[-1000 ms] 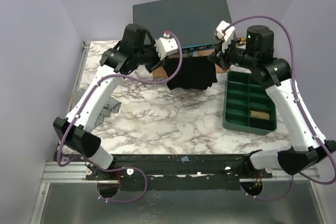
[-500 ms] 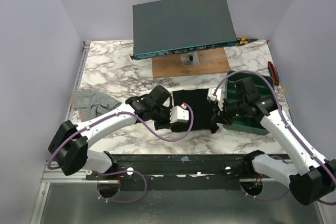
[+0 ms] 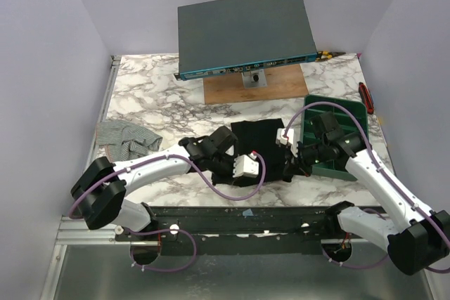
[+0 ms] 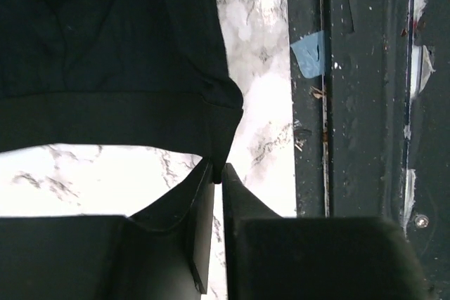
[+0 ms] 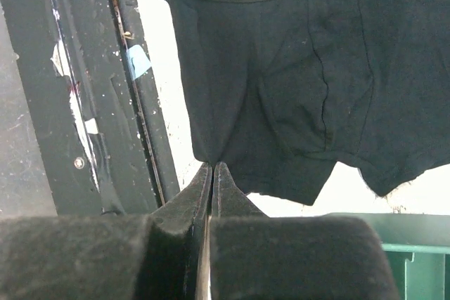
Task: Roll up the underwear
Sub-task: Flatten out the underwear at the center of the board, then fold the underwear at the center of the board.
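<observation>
Marbled white-and-grey tabletop (image 3: 176, 96) is carrying the whole scene, with lilac walls closing in on both sides. Black fabric boxer-brief underwear (image 3: 260, 137) is lying spread out near the table's front edge, beside a dark green plastic compartment tray (image 3: 351, 107) on its right. Its waist-to-leg axis is running left to right. The waistband is facing the left arm, and the two leg openings are pointing right, toward the tray.

The left gripper (image 4: 216, 173) is pinching the near corner of the waistband, its fingers narrowed to a thin slit with the cloth caught between the tips. The right gripper (image 5: 211, 168) is pressing closed on the hem of the near leg, jaws together on the fabric edge. Both pinches are sitting close to the black front rail (image 4: 351, 103).

A grey striped cloth (image 3: 123, 138) is lying crumpled at the left edge. A flat dark grey box (image 3: 242, 29) is resting on a wooden board (image 3: 228, 90) at the back.
</observation>
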You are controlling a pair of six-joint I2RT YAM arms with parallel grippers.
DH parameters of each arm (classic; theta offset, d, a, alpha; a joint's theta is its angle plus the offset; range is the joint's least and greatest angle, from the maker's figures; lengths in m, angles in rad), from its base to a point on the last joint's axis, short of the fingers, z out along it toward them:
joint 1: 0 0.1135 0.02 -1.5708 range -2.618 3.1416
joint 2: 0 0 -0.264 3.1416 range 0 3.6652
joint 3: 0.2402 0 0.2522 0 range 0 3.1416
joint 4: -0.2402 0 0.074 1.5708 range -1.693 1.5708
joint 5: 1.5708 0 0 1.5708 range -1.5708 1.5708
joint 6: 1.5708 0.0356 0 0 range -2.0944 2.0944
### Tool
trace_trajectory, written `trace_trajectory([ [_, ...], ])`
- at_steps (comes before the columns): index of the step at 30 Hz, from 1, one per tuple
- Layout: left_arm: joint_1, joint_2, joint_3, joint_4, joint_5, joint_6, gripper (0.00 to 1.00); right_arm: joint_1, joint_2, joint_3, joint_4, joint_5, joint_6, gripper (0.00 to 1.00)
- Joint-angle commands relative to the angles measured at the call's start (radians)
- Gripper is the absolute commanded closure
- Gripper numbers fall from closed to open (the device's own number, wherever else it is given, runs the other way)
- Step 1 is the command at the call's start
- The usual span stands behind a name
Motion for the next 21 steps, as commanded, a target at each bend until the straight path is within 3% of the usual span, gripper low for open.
trace_trajectory([
  [1,0.003,-0.019,-0.042,-0.004,0.045,-0.007,0.96,-0.002,-0.012,-0.017,0.080,0.041,0.078,0.99],
  [3,0.028,-0.021,-0.043,-0.009,0.064,-0.011,1.00,-0.002,0.001,-0.008,0.123,0.088,0.120,0.99],
  [8,0.101,-0.018,-0.014,-0.071,0.135,-0.005,1.00,-0.002,0.059,0.052,0.100,0.076,0.098,0.99],
  [21,0.078,-0.081,-0.042,-0.176,0.176,0.029,1.00,-0.002,0.131,0.097,-0.120,-0.073,-0.063,0.99],
])
